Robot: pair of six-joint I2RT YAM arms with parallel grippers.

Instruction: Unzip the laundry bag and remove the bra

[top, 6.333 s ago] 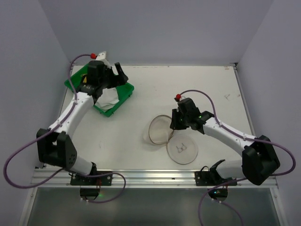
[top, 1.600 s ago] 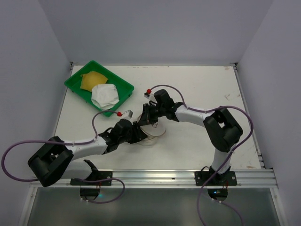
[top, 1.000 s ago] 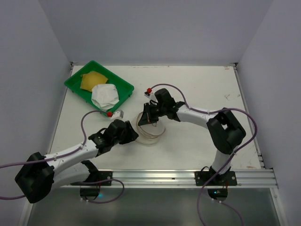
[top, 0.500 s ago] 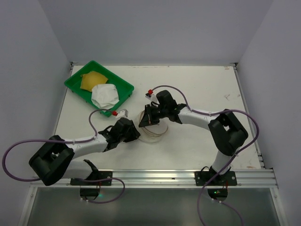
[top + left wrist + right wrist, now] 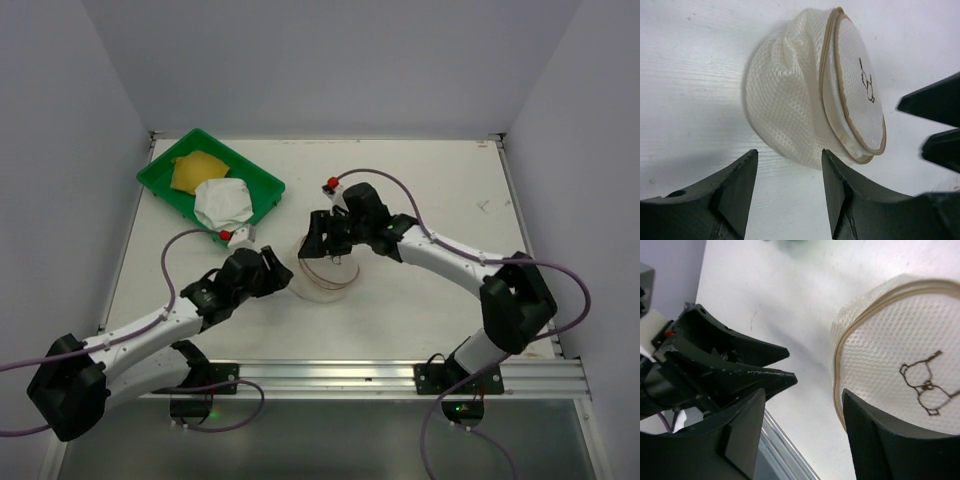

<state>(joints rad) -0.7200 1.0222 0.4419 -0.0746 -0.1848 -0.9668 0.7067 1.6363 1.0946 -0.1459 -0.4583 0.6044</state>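
Observation:
The laundry bag point(image 5: 322, 277) is a small drum of white mesh on the table between both arms, and its tan-rimmed lid point(image 5: 860, 85) with a black mark is tilted up. My left gripper point(image 5: 277, 273) is open just left of the bag. In the left wrist view the left gripper point(image 5: 790, 167) has bare table between its fingers, their tips just short of the bag's mesh side point(image 5: 785, 105). My right gripper point(image 5: 325, 243) is open above the bag's far rim. The right gripper point(image 5: 802, 405) holds nothing, with the lid point(image 5: 900, 365) beside it. The bra point(image 5: 215, 190), white and mustard-yellow, lies in the green tray.
A green tray point(image 5: 262, 186) stands at the back left of the table. The left gripper's fingers point(image 5: 745, 367) show close in the right wrist view. A metal rail point(image 5: 320, 372) runs along the near edge. Grey walls enclose the table.
My right gripper, shut at the bag's rim half a second ago, now stands open and has drawn back a little. My left arm has shifted slightly beside the bag.

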